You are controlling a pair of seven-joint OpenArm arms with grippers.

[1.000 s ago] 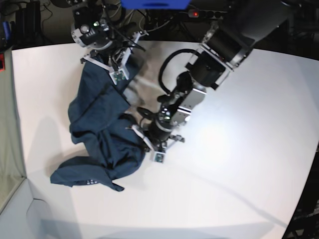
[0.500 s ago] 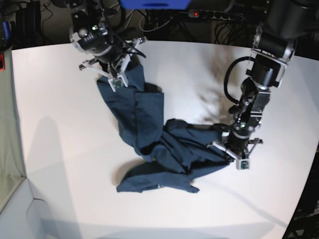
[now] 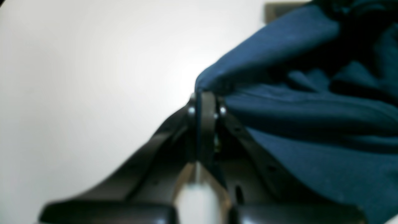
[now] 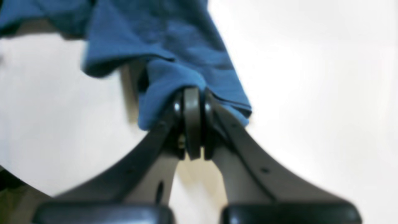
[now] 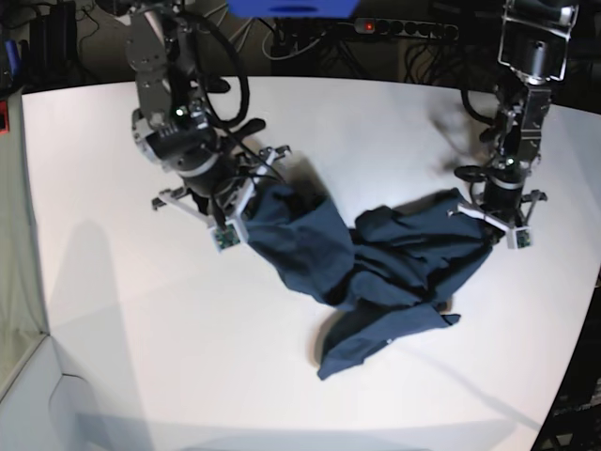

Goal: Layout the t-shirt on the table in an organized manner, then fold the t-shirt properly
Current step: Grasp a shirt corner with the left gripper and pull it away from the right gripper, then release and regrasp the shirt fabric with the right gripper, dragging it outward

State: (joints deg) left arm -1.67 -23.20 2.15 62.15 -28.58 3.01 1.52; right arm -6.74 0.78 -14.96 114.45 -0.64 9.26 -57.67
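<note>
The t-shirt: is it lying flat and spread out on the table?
No. In the base view the t-shirt is bunched and wrinkled on the table, stretched between the left gripper and the right gripper.

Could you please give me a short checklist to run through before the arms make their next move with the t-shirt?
1. Left claw shut on the t-shirt: ok, fabric is pinched at its tips in the left wrist view.
2. Right claw shut on the t-shirt: ok, cloth bunches at its tips.
3. Shirt spread flat between the two claws: not ok, it sags in folds and a bunched part trails toward the near edge.
4. Shirt fully on the table: ok, no part hangs over the rim.
5. Which parts of the shirt are gripped (shoulders, hem or sleeves): cannot tell.
</note>
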